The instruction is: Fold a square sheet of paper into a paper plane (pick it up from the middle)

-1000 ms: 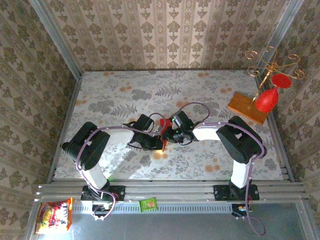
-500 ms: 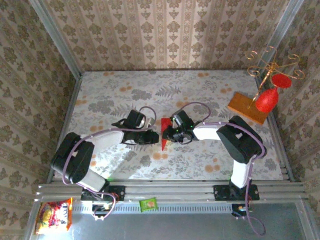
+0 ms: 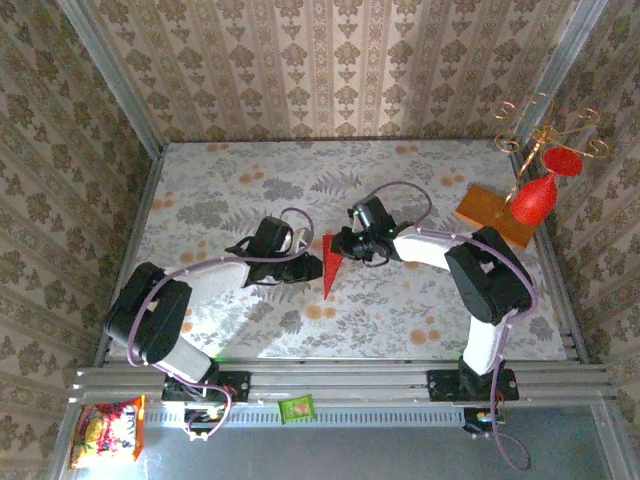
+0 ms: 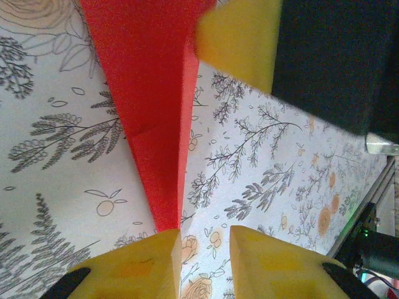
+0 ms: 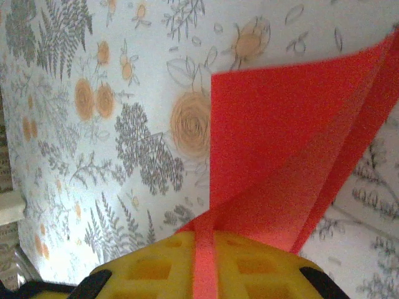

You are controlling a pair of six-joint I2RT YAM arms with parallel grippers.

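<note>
Position: we see narrow pointed bright red folded paper (image 3: 328, 266) mid floral tabletop (image 3: 220, 200) | right gripper (image 3: 341, 243) clamps its wide end | left gripper (image 3: 312, 268) released, jaws apart, just beside it.

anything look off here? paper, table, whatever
Nothing spilled or torn. One oddity: the paper plane, pinched at its wide end by the right gripper, has its folded layers splaying apart rather than lying flat together. The left gripper sits open by the pointed tip, not holding it.
</note>
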